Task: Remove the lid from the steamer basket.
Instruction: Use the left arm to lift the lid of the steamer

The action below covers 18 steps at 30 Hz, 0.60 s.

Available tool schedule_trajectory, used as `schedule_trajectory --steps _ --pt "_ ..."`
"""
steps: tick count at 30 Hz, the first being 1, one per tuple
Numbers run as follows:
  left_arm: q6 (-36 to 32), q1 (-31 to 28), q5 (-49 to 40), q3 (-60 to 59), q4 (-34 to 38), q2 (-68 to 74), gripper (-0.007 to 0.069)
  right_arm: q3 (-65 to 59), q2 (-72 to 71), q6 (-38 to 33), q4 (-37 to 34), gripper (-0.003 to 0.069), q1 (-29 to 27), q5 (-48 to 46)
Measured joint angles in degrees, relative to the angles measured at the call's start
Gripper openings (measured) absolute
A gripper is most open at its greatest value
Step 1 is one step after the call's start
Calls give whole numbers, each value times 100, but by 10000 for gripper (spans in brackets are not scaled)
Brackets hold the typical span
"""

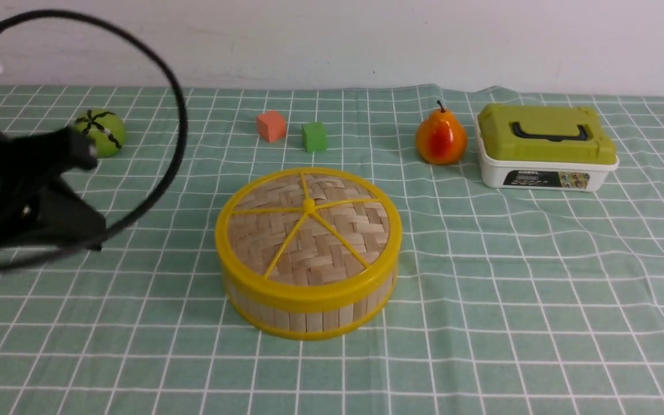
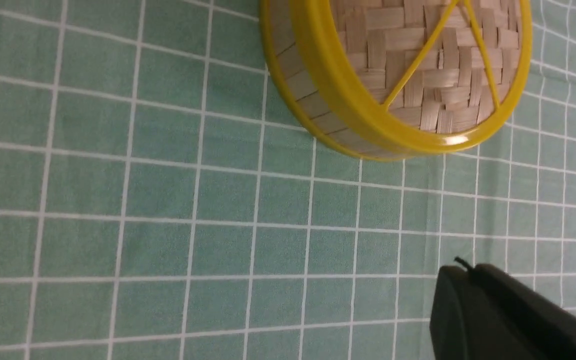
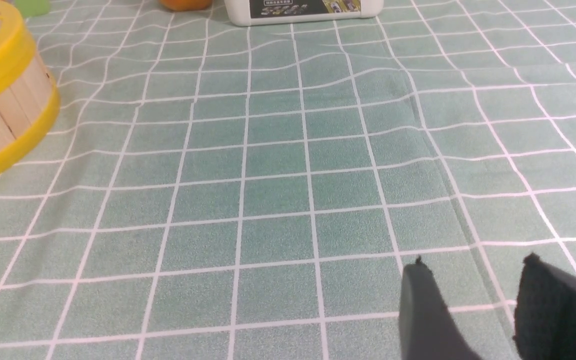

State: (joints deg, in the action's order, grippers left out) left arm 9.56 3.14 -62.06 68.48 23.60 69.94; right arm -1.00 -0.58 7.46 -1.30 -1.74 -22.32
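Left pincer (image 2: 460, 274): pressed together, gripping nothing, above the worktop (image 1: 539, 288) left of the basket (image 1: 309, 314), touching neither.
Right pincer (image 3: 474, 265): standing apart, empty, over the worktop right of the basket.
Lid (image 1: 308, 227): seated flush on the basket, mid-worktop.

Across the far side you face a plain off-white painted wall (image 1: 366, 40), marked with faint grey smudges low down, just above where the cloth begins. Everything nearer to you is a pale green tablecloth with a grid of thin white lines (image 1: 539, 288), and it covers the working surface from left to right. Its far edge lies slightly uneven against the wall, with a small hump right of centre. On your right half the fabric ripples, and one long crease runs from near to far. The light falls soft and even.
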Motion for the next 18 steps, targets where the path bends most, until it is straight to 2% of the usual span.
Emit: schedule_trajectory --steps 5,6,9,10,12,16,18 --pt "419 713 -183 980 -606 1345 -13 0 0 0 0 241 0 0" --pt "618 1049 -312 1333 -880 1826 -13 0 0 0 0 241 0 0" --pt "934 1588 -584 2225 -1386 2728 -13 0 0 0 0 241 0 0" --pt "955 1618 -600 2225 -1418 2787 -13 0 0 0 0 241 0 0" --pt "1177 1919 -788 3064 -1813 3404 -10 0 0 0 0 241 0 0" --pt "1392 2356 -836 4319 -2360 4391 54 0 0 0 0 241 0 0" --pt "1405 2540 -847 4872 -2562 4828 122 0 0 0 0 241 0 0"
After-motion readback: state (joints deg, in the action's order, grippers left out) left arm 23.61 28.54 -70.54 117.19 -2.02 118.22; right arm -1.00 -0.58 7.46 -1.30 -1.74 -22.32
